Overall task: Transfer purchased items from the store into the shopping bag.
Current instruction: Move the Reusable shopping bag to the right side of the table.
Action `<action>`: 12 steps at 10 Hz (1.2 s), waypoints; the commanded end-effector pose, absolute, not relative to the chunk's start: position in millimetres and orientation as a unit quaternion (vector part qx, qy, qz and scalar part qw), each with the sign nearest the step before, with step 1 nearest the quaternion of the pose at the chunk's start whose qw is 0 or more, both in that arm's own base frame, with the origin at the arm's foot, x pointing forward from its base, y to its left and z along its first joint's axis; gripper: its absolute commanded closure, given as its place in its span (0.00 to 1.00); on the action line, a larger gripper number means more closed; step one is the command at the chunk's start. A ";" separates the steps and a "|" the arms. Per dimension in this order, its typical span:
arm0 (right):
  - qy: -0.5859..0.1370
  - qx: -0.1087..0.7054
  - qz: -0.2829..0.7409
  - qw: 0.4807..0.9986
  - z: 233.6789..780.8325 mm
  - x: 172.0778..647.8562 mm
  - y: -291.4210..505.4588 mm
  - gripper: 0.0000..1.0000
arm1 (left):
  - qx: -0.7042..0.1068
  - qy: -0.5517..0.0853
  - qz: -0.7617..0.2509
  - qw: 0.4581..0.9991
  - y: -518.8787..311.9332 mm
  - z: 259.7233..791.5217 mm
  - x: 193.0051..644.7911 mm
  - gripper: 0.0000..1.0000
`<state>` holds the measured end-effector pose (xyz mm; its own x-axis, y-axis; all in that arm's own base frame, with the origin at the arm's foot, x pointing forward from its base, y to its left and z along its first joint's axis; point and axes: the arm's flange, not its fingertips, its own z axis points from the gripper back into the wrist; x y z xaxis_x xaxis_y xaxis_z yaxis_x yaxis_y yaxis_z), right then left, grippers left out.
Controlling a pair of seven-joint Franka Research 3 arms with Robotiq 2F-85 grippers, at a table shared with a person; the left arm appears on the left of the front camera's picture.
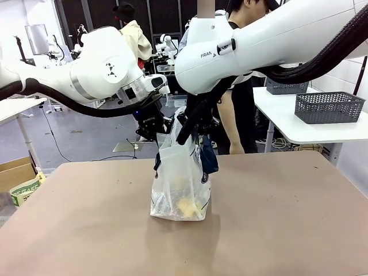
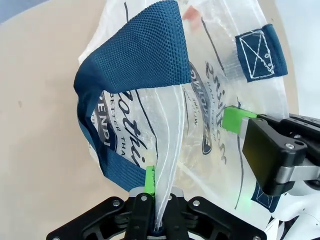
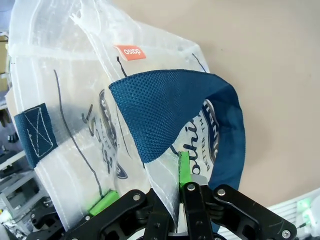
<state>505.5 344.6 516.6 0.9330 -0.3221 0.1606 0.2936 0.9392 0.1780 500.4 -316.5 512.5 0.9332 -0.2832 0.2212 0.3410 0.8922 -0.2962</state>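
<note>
Shopping bag [image 1: 179,187]: it stands upright at the middle of the tan table [image 1: 287,230], with its mouth drawn up from both sides.

Contents: through the frosted plastic we see one pale yellow item [image 1: 188,207] at the bottom. We cannot make out the rest.

Left gripper [image 2: 159,189]: the jaws are closed tight on the bag's clear rim. A fold of film is pinched between the green pads [image 2: 149,179], just beside the foot of one navy handle [image 2: 145,55], which arches loose above.

Right gripper [image 3: 176,186]: it is clamped the same way on the opposite rim, narrow, with plastic between its fingers. The second navy handle [image 3: 170,110] loops over it. A small orange tag [image 3: 131,51] sits on the bag wall nearby.

The two grippers face each other across the bag's mouth, close together.

Surroundings: a person [image 1: 244,115] stands at the far edge of the table, directly behind the bag. To the right there is a white side table [image 1: 299,129] with a grey lattice basket [image 1: 329,107] on it.
</note>
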 end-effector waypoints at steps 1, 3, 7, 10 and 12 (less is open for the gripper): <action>-0.087 0.093 -0.178 0.976 513.1 511.3 345.4 1.00 | -0.186 -0.093 -0.173 0.963 -315.6 511.3 500.7 1.00; -0.082 0.096 -0.179 0.976 511.4 512.3 345.8 1.00 | -0.183 -0.095 -0.176 0.963 -320.2 512.1 499.4 1.00; -0.078 0.100 -0.185 0.975 506.8 516.2 345.6 1.00 | -0.194 -0.090 -0.183 0.960 -321.6 515.2 495.6 0.49; -0.076 0.100 -0.188 0.974 504.5 518.0 345.5 1.00 | -0.219 -0.082 -0.191 0.953 -323.3 519.3 490.9 0.00; -0.074 0.102 -0.191 0.974 503.5 520.4 344.8 1.00 | -0.240 -0.073 -0.194 0.948 -323.5 519.6 489.8 0.00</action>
<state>514.9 342.2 506.5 0.9247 -0.3591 0.1266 0.3305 0.9220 0.2015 492.9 -328.4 518.8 0.9209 -0.3144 0.2304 0.3833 0.8378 -0.3888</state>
